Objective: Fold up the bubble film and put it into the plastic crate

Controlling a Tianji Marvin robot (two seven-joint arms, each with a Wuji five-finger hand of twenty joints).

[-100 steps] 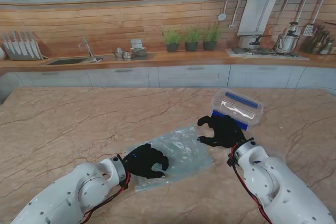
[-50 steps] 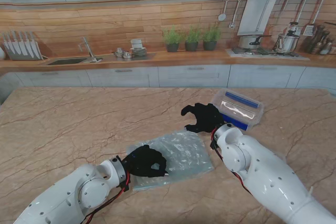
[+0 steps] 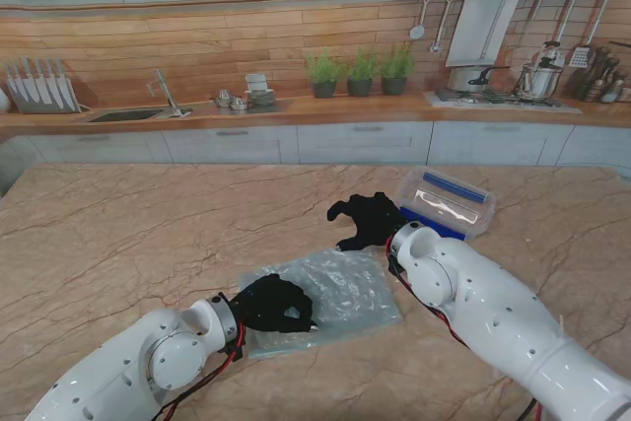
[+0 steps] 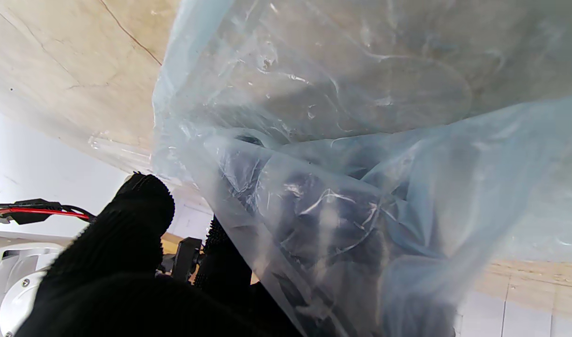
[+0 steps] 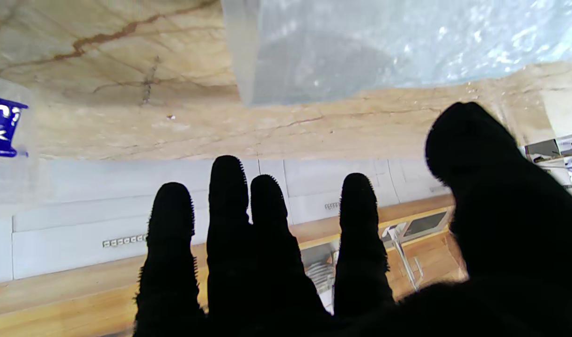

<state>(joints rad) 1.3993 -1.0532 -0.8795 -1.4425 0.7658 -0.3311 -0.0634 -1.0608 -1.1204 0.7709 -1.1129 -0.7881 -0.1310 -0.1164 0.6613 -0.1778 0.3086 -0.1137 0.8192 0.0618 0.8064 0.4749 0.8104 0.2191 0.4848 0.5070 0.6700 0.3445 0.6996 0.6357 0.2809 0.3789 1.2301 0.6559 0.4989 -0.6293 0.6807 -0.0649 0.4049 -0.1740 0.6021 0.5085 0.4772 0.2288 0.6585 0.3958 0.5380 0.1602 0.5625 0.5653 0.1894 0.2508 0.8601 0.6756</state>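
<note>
The bubble film (image 3: pixel 340 288), a clear bluish sheet, lies crumpled on the marble table in front of me. My left hand (image 3: pixel 276 305) is partly open on its near-left edge. In the left wrist view the film (image 4: pixel 342 140) drapes over the fingers, with the thumb (image 4: pixel 131 220) on the bare side. My right hand (image 3: pixel 367 220) hovers open with fingers spread, just past the film's far edge and left of the plastic crate (image 3: pixel 471 194). The right wrist view shows spread fingers (image 5: pixel 267 224) holding nothing, with the film (image 5: pixel 384 42) on the table beyond them.
The clear crate with blue parts inside sits at the right, farther from me than the film. A kitchen counter with a sink (image 3: pixel 128 113), potted plants (image 3: pixel 360 72) and a stove runs along the back wall.
My right hand has moved left and away from me, from the film's right edge to beyond its far edge. The left hand keeps its place and the film has shifted slightly.
</note>
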